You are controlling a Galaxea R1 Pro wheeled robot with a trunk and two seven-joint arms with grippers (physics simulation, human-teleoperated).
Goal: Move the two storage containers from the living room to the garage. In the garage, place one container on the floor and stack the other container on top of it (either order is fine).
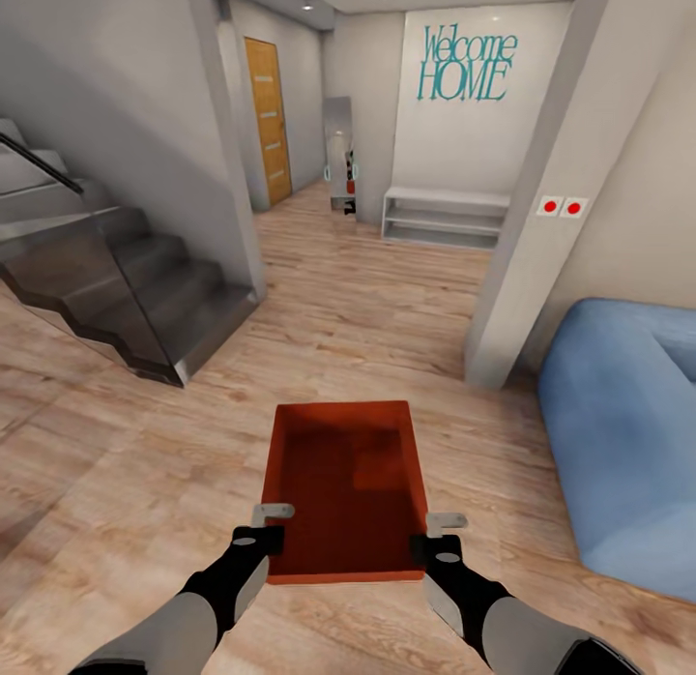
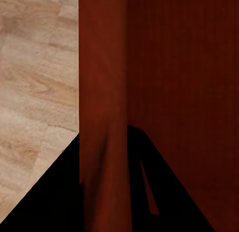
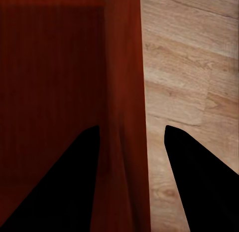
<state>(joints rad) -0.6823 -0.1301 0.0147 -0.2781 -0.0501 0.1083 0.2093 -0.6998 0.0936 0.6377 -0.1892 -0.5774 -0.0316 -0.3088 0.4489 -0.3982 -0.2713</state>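
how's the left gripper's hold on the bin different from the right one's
The left gripper clamps the storage container's left wall; the right gripper clamps its right wall. In the wrist views, the left gripper's fingers sit tight on the wall, while the right's show a floor gap outside. Both straddle a thin wall near the near end.

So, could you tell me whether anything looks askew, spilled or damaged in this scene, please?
Nothing stands out. The storage container is held level over the wood floor, empty, with the left gripper and right gripper each straddling a side wall. No spill or damage shows.
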